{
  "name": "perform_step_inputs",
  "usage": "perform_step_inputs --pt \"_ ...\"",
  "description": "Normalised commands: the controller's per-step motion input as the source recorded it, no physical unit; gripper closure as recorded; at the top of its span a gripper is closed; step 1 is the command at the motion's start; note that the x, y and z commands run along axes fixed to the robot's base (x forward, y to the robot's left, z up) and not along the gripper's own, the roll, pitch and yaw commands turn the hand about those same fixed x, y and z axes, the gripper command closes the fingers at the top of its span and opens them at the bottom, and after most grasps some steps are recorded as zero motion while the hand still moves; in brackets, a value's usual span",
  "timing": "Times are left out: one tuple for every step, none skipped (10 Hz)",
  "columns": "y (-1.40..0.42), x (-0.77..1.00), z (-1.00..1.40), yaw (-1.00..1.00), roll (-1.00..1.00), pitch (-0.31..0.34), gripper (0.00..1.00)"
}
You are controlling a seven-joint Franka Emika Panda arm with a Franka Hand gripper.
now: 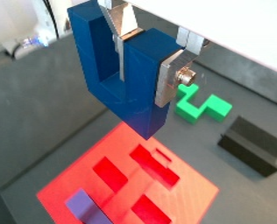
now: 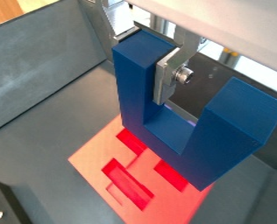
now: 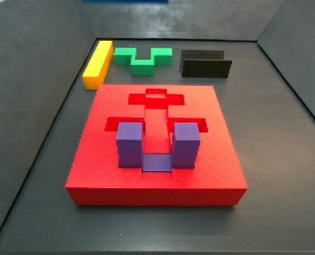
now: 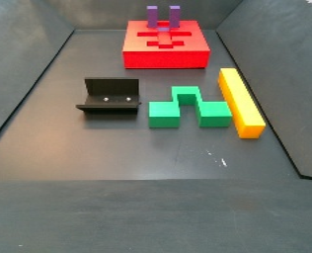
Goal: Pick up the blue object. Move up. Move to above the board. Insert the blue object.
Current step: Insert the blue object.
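Note:
My gripper [image 1: 147, 59] is shut on one prong of the dark blue U-shaped block [image 1: 111, 79] and holds it in the air above the red board [image 1: 117, 153]. Both wrist views show this; in the other one the gripper [image 2: 145, 66] clamps the blue block [image 2: 211, 122] over the board [image 2: 100, 153]. The board's red recesses lie below the block. Both side views show the board [image 3: 107, 169] [image 4: 166, 54], but not the gripper, and only the lower edge of the blue block shows, at the top of the first one.
A purple U-shaped block [image 3: 157, 144] [image 4: 163, 14] sits in the board. Behind the board lie a yellow bar [image 3: 98, 63] [image 4: 241, 101], a green block [image 3: 151, 58] [image 4: 186, 107] [image 1: 202, 103] and the dark fixture [image 3: 205, 65] [image 4: 109, 97] [image 1: 252, 144]. Grey walls surround the floor.

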Motion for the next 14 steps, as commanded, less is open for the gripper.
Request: perform_step_inputs --pt "0.09 0.98 -0.33 0.01 -0.1 -0.18 1.0" --pt "0.06 1.0 -0.42 0.0 -0.1 -0.179 1.0" --pt "0.15 1.0 -0.48 0.0 -0.12 -0.186 1.0" --pt "0.21 0.97 -0.53 0.0 -0.12 -0.209 1.0" --pt "0.18 0.9 -0.53 0.0 -0.04 -0.206 1.0" --pt "0.17 0.71 -0.57 0.05 0.09 -0.129 1.0" --pt "0.07 0.41 -0.42 0.17 0.39 0.0 1.0" --pt "-0.03 0.13 -0.31 0.36 0.46 0.0 1.0" --pt "-0.11 0.1 -0.17 0.38 0.5 0.021 1.0" --pt "-0.17 0.01 -0.54 0.32 0.36 0.0 1.0" --pt "0.0 0.0 -0.58 0.24 0.17 0.0 1.0" --pt "0.03 -0.27 -0.61 0.0 0.15 0.0 1.0" --pt "0.09 -0.32 -0.57 -0.13 0.13 0.043 1.0" --pt "0.03 -0.37 -0.57 -0.35 0.01 0.13 1.0"
